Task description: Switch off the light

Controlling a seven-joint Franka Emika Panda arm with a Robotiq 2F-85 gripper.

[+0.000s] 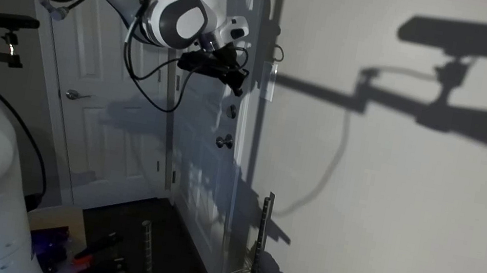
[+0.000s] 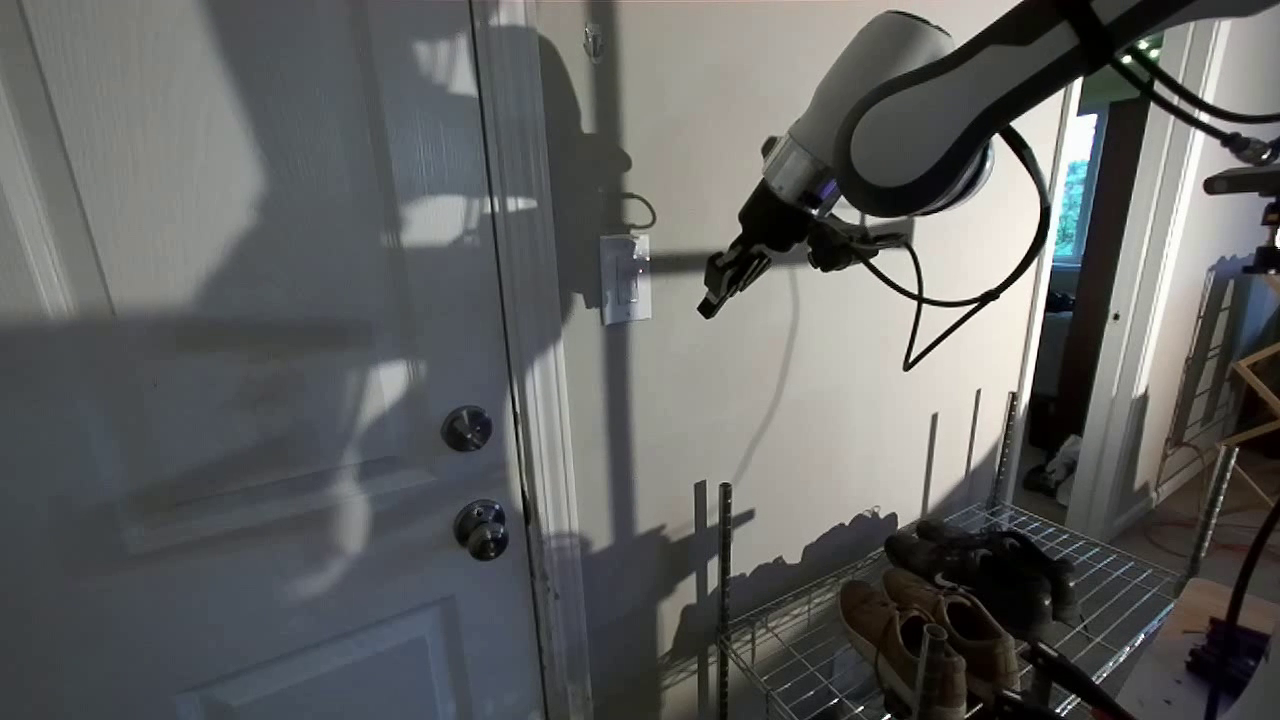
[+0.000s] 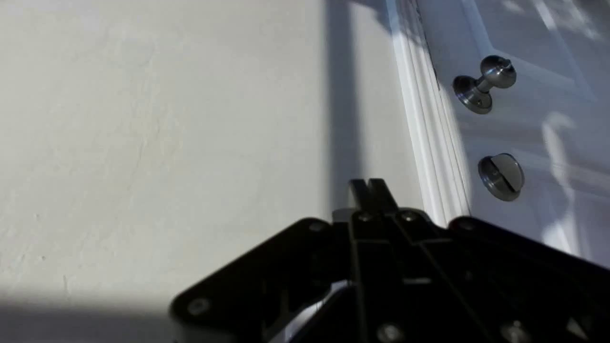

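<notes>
A white light switch (image 2: 628, 282) with a tall narrow paddle is on the wall beside the door frame. A small pinkish glow shows near its top. Its plate also shows edge-on in an exterior view (image 1: 271, 84). My gripper (image 2: 708, 306) is shut and empty, its tips pointing down. There it appears to the right of the switch, apart from it. It also shows in an exterior view (image 1: 237, 90), to the left of the plate. In the wrist view my gripper (image 3: 367, 182) has its fingertips together. A white sliver behind the fingers may be the plate; I cannot tell.
A white door (image 2: 300, 420) with a deadbolt (image 2: 467, 428) and a round knob (image 2: 482, 530) stands beside the switch. A wire rack (image 2: 790, 650) with upright posts and shoes (image 2: 930, 630) stands below the arm. Loose cables (image 1: 169, 109) hang from the wrist.
</notes>
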